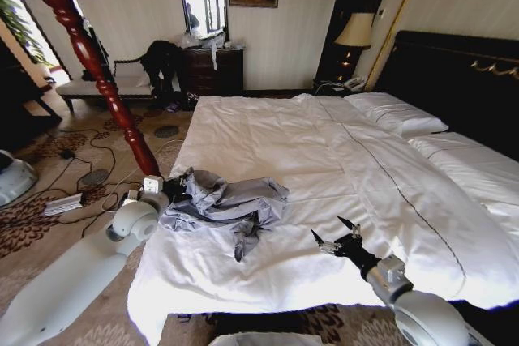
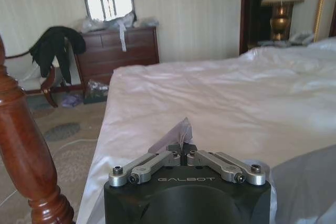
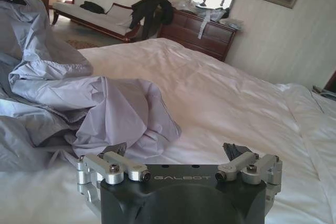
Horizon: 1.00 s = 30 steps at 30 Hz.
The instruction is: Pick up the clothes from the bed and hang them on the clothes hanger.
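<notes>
The clothes, a light grey-blue shirt (image 1: 227,200), lie crumpled on the near left part of the white bed (image 1: 268,131). My left gripper (image 1: 173,187) is at the shirt's left edge, by the side of the bed. In the left wrist view the left gripper (image 2: 183,154) is shut on a small peak of shirt fabric (image 2: 177,135). My right gripper (image 1: 334,234) moves low over the duvet, to the right of the shirt and apart from it. The right wrist view shows the right gripper (image 3: 176,150) open, the shirt (image 3: 100,108) just beyond it. The clothes hanger is beside the bed's left side.
The clothes hanger, a turned red-brown wooden post (image 1: 105,79) with pegs, leans up beside the bed's left side, close to my left arm. Cables and a power strip (image 1: 63,204) lie on the carpet. A dark dresser (image 1: 212,70) and a bench with a black garment (image 1: 162,58) stand at the far wall.
</notes>
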{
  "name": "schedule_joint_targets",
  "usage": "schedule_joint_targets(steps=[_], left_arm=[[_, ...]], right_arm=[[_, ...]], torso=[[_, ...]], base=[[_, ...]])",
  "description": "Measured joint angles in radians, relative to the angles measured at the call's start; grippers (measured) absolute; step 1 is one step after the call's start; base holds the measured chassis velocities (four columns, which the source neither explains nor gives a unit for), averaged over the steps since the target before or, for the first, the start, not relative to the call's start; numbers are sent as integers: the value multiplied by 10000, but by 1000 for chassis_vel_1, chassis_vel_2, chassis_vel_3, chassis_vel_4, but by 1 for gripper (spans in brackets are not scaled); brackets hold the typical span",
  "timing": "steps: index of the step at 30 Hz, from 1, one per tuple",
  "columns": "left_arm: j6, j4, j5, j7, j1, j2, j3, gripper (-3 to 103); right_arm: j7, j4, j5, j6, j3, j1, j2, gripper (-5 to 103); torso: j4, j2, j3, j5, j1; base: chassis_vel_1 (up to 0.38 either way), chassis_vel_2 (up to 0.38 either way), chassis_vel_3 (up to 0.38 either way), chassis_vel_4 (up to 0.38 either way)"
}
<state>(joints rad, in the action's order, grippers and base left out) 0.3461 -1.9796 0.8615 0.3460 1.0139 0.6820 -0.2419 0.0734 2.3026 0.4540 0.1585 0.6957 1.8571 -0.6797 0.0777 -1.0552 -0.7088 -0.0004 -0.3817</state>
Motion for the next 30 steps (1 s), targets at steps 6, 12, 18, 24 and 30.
schedule_joint_targets(steps=[6, 12, 18, 24, 30], left_arm=[[-1547, 214, -721, -1044, 1655, 479, -1060, 0], [-3015, 179, -1640, -2429, 3293, 1028, -1731, 0], [-4157, -217, -2194, -2986, 4649, 2152, -2166, 0], [-4357, -224, -2462, -3060, 5195, 2877, -2641, 0], [-4116, -98, -1875, -2900, 4966, 2751, -3197, 0]], right_arm=[[7, -1124, 1277, 373, -1027, -2839, -27, 100], [-30, -1936, 1673, 428, -2445, -4896, 454, 100], [1, -2111, 1417, 650, -4186, -6476, 261, 100], [-64, -2719, 558, 741, -6541, -8262, -132, 100], [-36, -2860, 246, 942, -8222, -9606, -1203, 100]], torso=[[1, 1, 0, 7, -1], [-1, 1, -1, 0, -3], [1, 0, -1, 4, -2], [4, 0, 0, 2, -1], [1, 1, -1, 3, -2]], base=[[0, 0, 0, 0], [0, 0, 0, 0], [0, 0, 0, 0], [0, 0, 0, 0], [0, 0, 0, 0]])
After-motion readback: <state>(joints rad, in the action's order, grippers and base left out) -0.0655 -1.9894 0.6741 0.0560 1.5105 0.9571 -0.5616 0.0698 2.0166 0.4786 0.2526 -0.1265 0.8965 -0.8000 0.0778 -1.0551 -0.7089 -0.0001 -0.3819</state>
